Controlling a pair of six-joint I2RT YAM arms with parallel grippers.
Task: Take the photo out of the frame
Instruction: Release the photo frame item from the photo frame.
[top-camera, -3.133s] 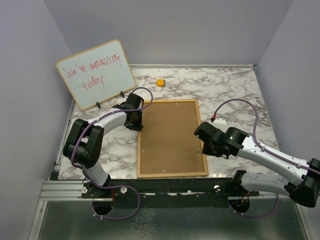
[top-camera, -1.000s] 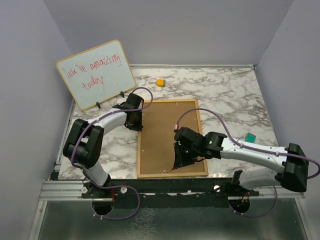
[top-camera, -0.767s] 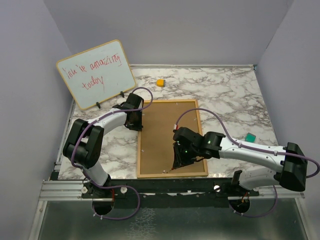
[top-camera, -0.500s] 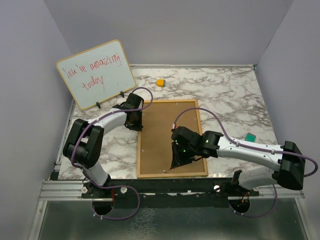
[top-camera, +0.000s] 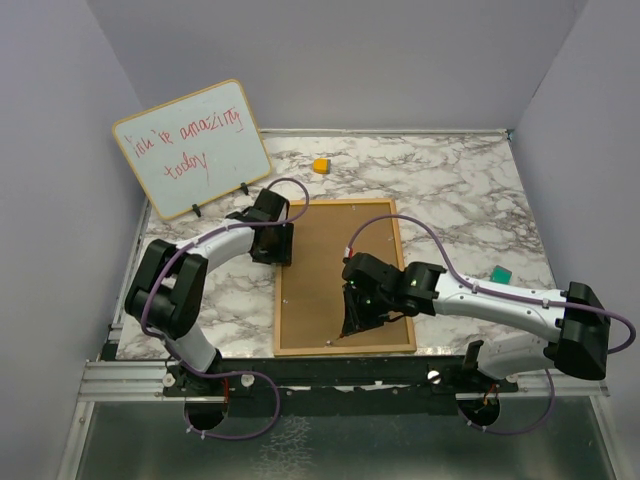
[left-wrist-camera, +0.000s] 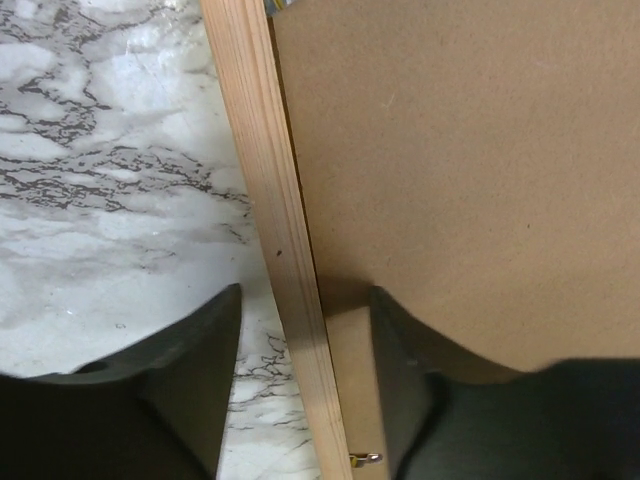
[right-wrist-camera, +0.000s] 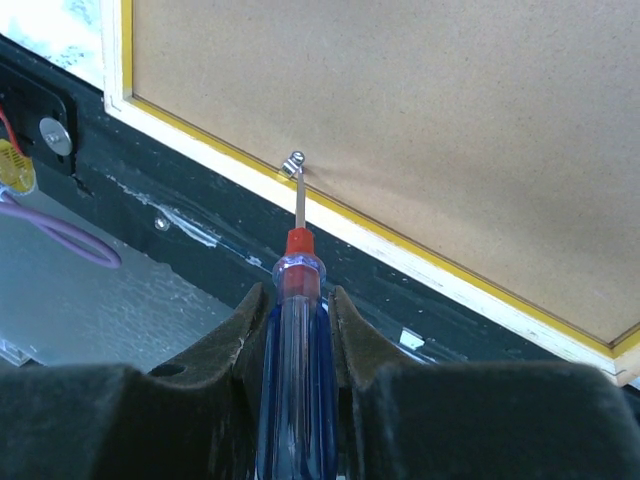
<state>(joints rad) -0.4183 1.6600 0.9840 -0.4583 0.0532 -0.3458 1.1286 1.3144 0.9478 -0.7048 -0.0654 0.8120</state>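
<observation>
The frame (top-camera: 330, 250) lies face down on the marble table, its brown back up and its thin yellow border showing. The photo is hidden under the back. My left gripper (top-camera: 283, 245) is open and straddles the frame's left edge (left-wrist-camera: 285, 250) near the far corner, one finger (left-wrist-camera: 190, 370) over the marble and the other over the back. My right gripper (top-camera: 350, 320) is shut on a blue-handled screwdriver (right-wrist-camera: 295, 350). The screwdriver's tip touches a small metal clip (right-wrist-camera: 294, 163) on the frame's near edge.
A wood-edged whiteboard (top-camera: 192, 148) with red handwriting stands at the back left. A small yellow object (top-camera: 320, 166) lies beyond the frame. A small green object (top-camera: 500, 272) lies to the right. The black front rail (right-wrist-camera: 200, 215) runs just below the frame's near edge.
My right gripper has moved from the frame's right edge to its near edge and edged left there. My left gripper has opened at the frame's left edge.
</observation>
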